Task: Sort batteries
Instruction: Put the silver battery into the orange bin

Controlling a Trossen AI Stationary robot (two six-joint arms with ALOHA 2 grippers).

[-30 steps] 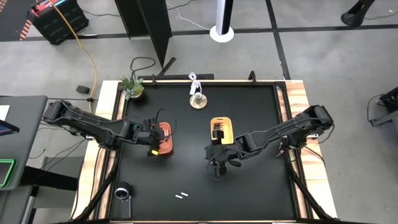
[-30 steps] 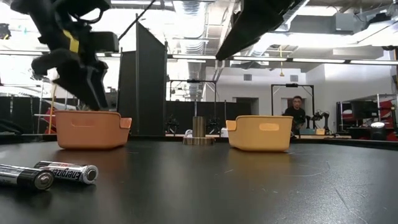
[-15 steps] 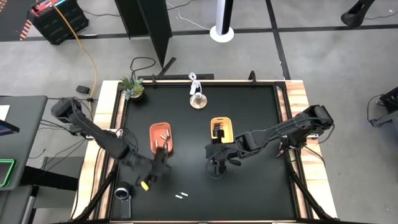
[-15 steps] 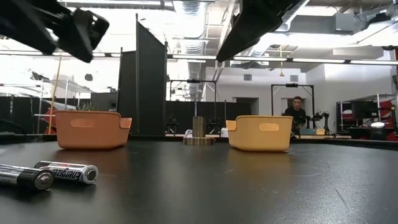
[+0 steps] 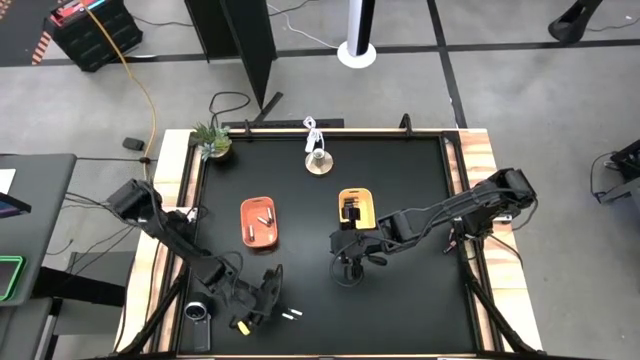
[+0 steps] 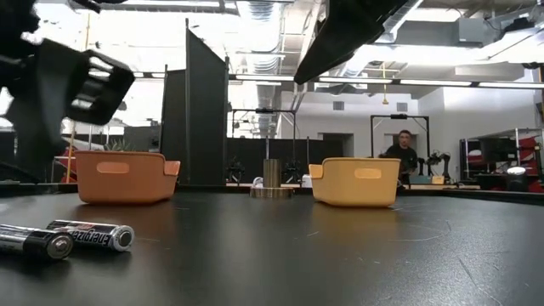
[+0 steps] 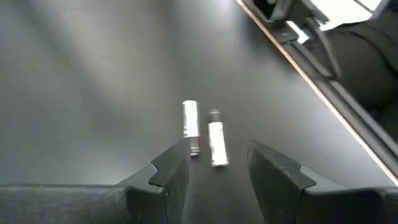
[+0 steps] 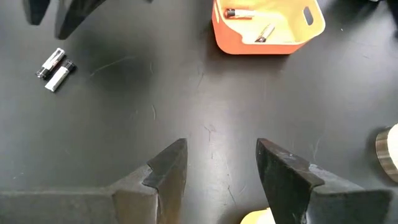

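1. Left gripper hangs low over the near part of the black table, at about 7 o'clock from the table's centre, fingers spread apart with nothing between them.
2. Two loose batteries lie side by side on the table just at 4 o'clock of that gripper; the left wrist view shows them right ahead of the parted fingers, not touching them.
3. Close to the low camera, the same pair rests flat on the table.
4. Orange tray, at about 9 o'clock from centre, holds two whitish cells.
5. Yellow tray sits at 3 o'clock of the orange one.
6. Right gripper hovers at 6 o'clock of the yellow tray, its fingers apart and empty.
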